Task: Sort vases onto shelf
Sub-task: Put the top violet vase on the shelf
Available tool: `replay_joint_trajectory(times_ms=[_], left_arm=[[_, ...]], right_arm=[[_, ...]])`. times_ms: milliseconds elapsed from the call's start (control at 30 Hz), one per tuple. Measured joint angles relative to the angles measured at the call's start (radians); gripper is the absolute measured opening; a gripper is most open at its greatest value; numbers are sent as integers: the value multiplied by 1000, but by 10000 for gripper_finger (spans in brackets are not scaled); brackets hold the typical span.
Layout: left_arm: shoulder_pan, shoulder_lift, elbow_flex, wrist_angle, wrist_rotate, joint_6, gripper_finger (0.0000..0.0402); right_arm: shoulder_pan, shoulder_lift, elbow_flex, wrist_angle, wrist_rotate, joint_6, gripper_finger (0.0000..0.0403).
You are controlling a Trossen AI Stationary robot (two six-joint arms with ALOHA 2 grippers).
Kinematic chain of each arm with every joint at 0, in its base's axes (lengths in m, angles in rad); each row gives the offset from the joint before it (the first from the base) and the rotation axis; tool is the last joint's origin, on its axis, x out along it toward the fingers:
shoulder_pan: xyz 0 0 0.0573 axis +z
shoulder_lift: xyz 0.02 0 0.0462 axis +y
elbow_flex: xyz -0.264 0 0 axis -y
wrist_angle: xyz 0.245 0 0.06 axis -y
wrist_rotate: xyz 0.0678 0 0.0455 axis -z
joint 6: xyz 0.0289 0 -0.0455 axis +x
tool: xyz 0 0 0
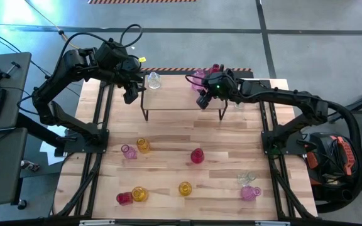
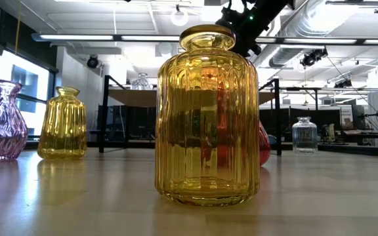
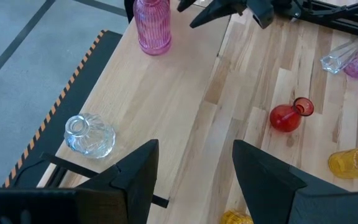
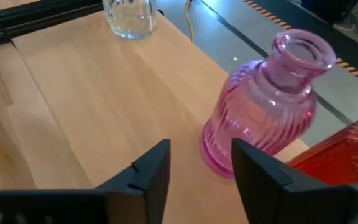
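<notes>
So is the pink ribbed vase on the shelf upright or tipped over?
Upright. In the right wrist view the pink ribbed vase stands on its base on the shelf, mouth up, just beyond the right claw, whose fingers stand apart from it.

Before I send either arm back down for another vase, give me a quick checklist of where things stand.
1. Right claw clear of the pink vase on the shelf: ok, the vase stands upright just beyond the fingers, nothing between them.
2. Left claw empty: ok, open above the shelf.
3. Clear vase set safely: not ok, it stands close to the shelf's corner.
4. Free room on the shelf: ok, its middle is bare wood.
5. Vases left on the table: not ok, several remain, including a red one.
</notes>
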Motion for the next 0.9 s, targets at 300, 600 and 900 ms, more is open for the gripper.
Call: replay_joint_trajectory(times_ms=[300, 600, 900], left_arm=[[0, 0, 0, 0, 0, 0, 197], [0, 0, 0, 0, 0, 0, 197], [0, 0, 0, 0, 0, 0, 197]], right_arm=[[-37, 20, 0, 26, -29, -24, 118], [-64, 22, 0, 43, -30, -41, 118], [-73, 23, 0, 56, -41, -48, 118]])
